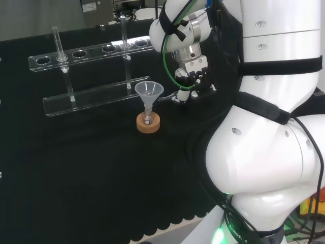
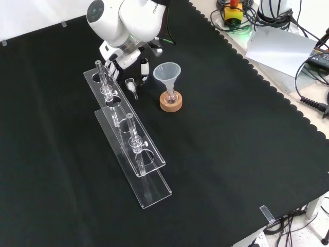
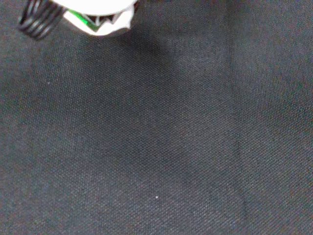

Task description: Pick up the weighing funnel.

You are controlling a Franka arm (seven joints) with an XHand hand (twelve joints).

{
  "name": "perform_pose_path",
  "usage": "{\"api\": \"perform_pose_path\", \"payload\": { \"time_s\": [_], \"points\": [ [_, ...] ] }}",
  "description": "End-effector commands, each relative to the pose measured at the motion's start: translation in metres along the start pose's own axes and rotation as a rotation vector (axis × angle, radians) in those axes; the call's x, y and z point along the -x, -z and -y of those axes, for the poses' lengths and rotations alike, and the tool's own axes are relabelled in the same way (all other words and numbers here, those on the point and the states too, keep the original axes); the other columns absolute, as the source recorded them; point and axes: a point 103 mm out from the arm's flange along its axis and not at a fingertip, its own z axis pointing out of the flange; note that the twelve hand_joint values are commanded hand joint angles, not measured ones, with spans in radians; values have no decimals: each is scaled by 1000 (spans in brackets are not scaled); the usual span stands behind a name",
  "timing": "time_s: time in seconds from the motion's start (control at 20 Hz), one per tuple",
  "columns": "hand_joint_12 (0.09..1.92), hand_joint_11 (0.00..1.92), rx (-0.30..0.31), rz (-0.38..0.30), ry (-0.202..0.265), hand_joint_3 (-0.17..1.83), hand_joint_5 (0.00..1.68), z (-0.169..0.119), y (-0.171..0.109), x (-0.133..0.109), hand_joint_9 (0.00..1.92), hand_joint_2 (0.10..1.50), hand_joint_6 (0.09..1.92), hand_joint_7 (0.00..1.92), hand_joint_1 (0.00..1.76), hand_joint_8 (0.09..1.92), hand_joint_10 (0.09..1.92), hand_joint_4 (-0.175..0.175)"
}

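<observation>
Closest to the front camera, the long clear plastic test-tube rack (image 2: 134, 154) runs across the black cloth (image 2: 231, 154), with clear glass tubes (image 2: 132, 131) standing upright in it. To the right of its far end, the big clear cone-shaped funnel (image 2: 167, 73) sits mouth up, its stem in a small round flask (image 2: 170, 94) on a tan cork ring (image 2: 170, 104). Now the one that matters: the small clear weighing funnel (image 2: 132, 85) lies on the cloth, between the rack and the big funnel, left of the funnel in this view. Just beyond it hangs the black and white hand (image 2: 134, 57), fingers (image 2: 144, 67) pointing down and spread apart, gripping nothing, clear of the weighing funnel. Farther back rises the white arm link (image 2: 128, 18).
</observation>
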Motion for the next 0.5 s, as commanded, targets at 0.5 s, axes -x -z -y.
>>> {"api": "perform_pose_path", "payload": {
  "time_s": [0.5],
  "points": [
    [1361,302,1,5,18,732,537,-3,-2,-2,623,619,629,400,882,742,612,-69]
  ]
}}
